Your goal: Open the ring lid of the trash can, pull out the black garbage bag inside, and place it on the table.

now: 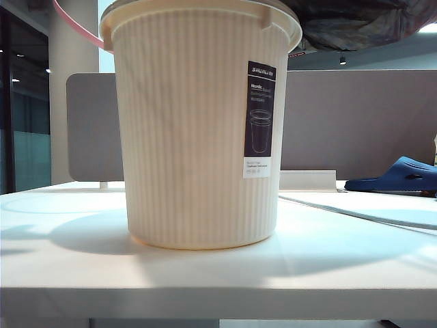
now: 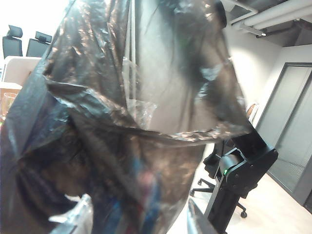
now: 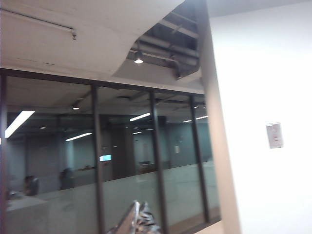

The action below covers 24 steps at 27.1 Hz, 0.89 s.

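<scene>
The cream ribbed trash can (image 1: pixel 191 137) stands upright on the white table (image 1: pixel 205 277). Behind its upper left rim, an arc of the pink ring lid (image 1: pixel 74 26) sticks out, swung up off the rim. The black garbage bag (image 1: pixel 362 24) hangs in the air above the can's right side. In the left wrist view the crinkled bag (image 2: pixel 146 97) fills the picture and drapes between the wide-apart fingers of my left gripper (image 2: pixel 141 220), which is open. My right gripper (image 3: pixel 139 208) is shut on a crumpled bit of the bag (image 3: pixel 148 222), held high facing a glass wall. Neither gripper shows in the exterior view.
A blue slipper (image 1: pixel 403 175) lies on the table at the far right. A grey partition panel (image 1: pixel 355 123) runs behind the can. My own black arm, with an office chair (image 2: pixel 241 170) on the floor behind it, is beyond the bag.
</scene>
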{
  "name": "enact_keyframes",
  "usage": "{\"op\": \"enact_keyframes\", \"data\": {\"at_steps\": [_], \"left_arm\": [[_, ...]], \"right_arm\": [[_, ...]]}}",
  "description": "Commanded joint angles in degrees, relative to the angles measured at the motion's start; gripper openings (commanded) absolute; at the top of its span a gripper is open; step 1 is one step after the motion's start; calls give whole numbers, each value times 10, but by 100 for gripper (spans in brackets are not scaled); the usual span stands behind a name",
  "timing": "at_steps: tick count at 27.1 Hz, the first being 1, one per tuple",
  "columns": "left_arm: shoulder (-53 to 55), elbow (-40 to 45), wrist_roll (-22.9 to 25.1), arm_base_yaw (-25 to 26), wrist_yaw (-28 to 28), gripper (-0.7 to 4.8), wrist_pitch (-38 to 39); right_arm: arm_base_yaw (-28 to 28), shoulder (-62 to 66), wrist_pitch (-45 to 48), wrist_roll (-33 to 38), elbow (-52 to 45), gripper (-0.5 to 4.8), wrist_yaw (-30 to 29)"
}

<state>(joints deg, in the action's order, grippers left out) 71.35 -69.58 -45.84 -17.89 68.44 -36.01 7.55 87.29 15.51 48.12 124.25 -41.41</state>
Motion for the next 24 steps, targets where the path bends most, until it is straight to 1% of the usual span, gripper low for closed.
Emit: {"op": "enact_keyframes", "data": {"at_steps": [1, 8, 10, 11, 12, 14, 15, 16, 18, 21, 24], "left_arm": [[-2, -2, 5, 1, 2, 247, -5], [-2, -2, 11, 1, -2, 247, 5], [-2, -2, 30, 1, -3, 247, 21], [-2, -2, 39, 1, -3, 247, 31], [-2, -2, 42, 1, -6, 247, 37], [-2, -2, 62, 1, -21, 247, 64], [-2, -2, 80, 1, -27, 247, 87], [-2, -2, 87, 1, -29, 247, 99], [-2, -2, 116, 1, -32, 247, 136], [-2, -2, 141, 1, -39, 247, 167], [-2, -2, 161, 1, -44, 247, 189]], "right_arm": [[11, -1, 10, -3, 4, -1, 8], [61, 3, -4, -6, 3, -1, 18], [66, 5, -20, -19, 3, -1, 18], [67, 7, -33, -36, 3, -1, 16], [67, 7, -42, -45, 3, -1, 15], [67, 11, -60, -65, 3, -1, 14], [66, 14, -66, -74, 3, -1, 13], [66, 17, -66, -77, 3, -1, 12], [66, 21, -67, -81, 3, -1, 12], [66, 25, -70, -91, 3, -1, 5], [66, 27, -101, -129, 3, -1, 5]]}}
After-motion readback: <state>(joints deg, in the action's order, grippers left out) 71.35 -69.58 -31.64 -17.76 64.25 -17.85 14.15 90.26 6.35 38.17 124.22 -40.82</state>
